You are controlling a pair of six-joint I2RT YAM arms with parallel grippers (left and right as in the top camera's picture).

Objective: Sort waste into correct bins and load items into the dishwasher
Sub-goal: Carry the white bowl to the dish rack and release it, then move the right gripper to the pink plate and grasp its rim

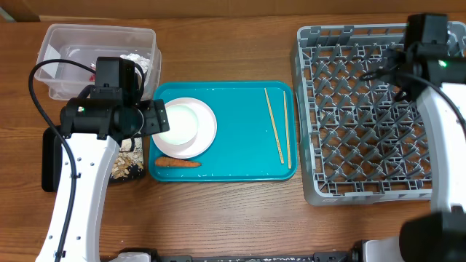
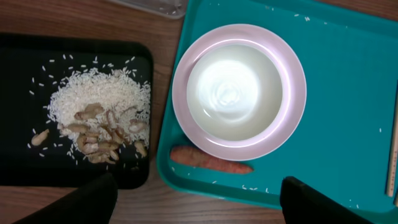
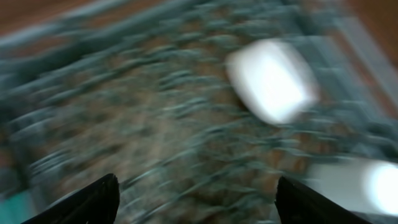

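A white bowl [image 2: 233, 90] sits on a round white plate [image 2: 292, 121] on the teal tray's left side. An orange carrot [image 2: 211, 160] lies just in front of them. Rice-like scraps [image 2: 99, 106] lie on the black tray [image 2: 25, 168]. My left gripper [image 2: 199, 208] is open and empty, above the gap between the black tray and the teal tray. Chopsticks [image 1: 277, 135] lie on the teal tray's right side. The clear tub [image 1: 58, 44] holds the foil ball [image 1: 135, 60] and the wrapper [image 1: 93, 68]. My right gripper [image 3: 196, 199] is open above the grey rack [image 1: 364, 109]. Its view is blurred and shows two white dishes [image 3: 270, 78].
The teal tray [image 1: 226, 98] lies in the middle between the black tray and the rack. My left arm covers much of the black tray in the overhead view. My right arm crosses the rack's right side. Bare wooden table runs along the front.
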